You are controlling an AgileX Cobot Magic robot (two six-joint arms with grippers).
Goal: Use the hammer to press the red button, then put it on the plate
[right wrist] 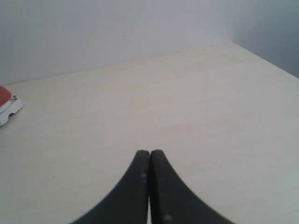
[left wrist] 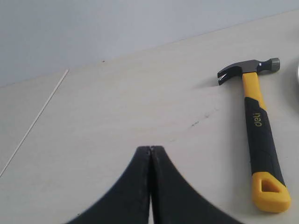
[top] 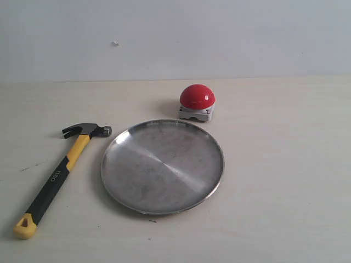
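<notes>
Left gripper (left wrist: pixel 150 148) sits nearest the lens, black fingers (left wrist: pixel 133 186) over bare table (top: pixel 285 181). The right gripper (right wrist: pixel 149 152) is the same. Neither arm shows in the exterior view.

Layout, largest first:
- plate (top: pixel 164 164): empty, flat on the table, well apart from both sets of fingers.
- hammer (top: pixel 63 172): lying flat, untouched. It is ahead of the left fingertips and off toward the plate side, well apart from them. The head points away from the fingers and the yellow loop end lies nearer to them.
- red button (top: pixel 197 97): just beyond the plate's far rim. It is ahead of the right fingertips and off to their plate side, well apart.

Task status (judgement): nothing started; the pick-up comes first.

Risks (judgement):
- The handle lies flush on the table, so fingers coming down may scrape the surface or push the hammer away instead of straddling it.
- The head looks heavy, so a grip near the loop end may let it droop or twist.
- The button base is small, so an off-centre press could tip it or slide it.
- The plate is smooth metal with a raised rim, so the hammer may skid or hang over the edge.

Fingers: on both grippers the tips are pressed together with no gap, clenched on nothing and touching nothing. Both must spread before any grasp.
</notes>
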